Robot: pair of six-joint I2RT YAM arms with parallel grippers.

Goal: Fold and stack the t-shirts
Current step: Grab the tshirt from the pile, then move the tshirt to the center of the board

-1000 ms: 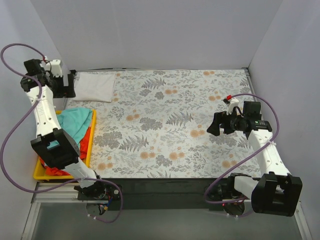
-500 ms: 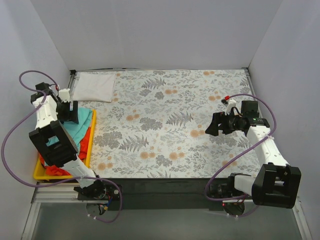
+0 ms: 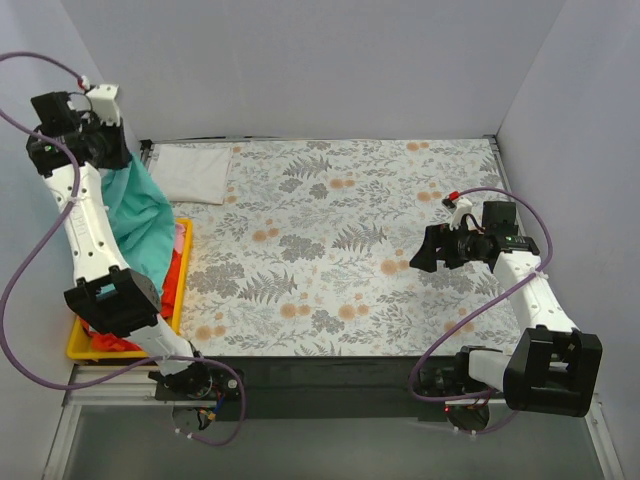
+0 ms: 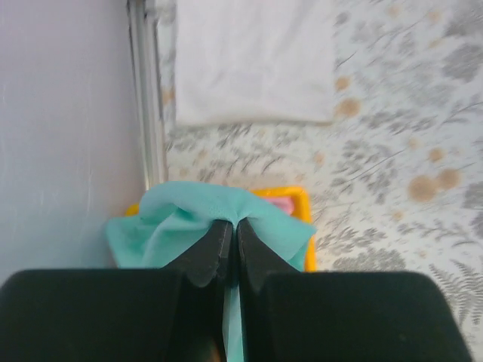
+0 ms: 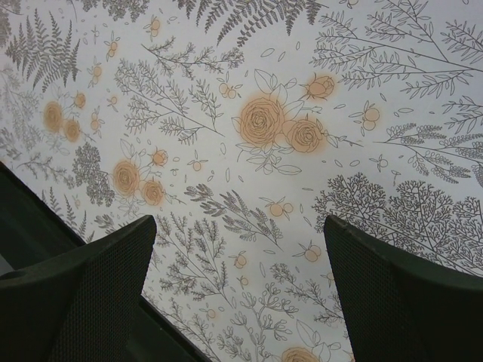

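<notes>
Looking down, you see a grey floral tablecloth (image 3: 330, 230) boxed by pale walls (image 3: 300, 70). Your left gripper (image 4: 234, 225) pinches the teal-green t-shirt (image 3: 145, 215), hanging crumpled over the yellow tray (image 3: 75, 348); your right gripper (image 5: 240, 221) hovers above the tablecloth, fingers spread.

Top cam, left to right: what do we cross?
Left fingers pinching the teal shirt → white shirt → bare tablecloth → right fingers, open. Tray and orange shirt overlap the teal one, so left out.
</notes>
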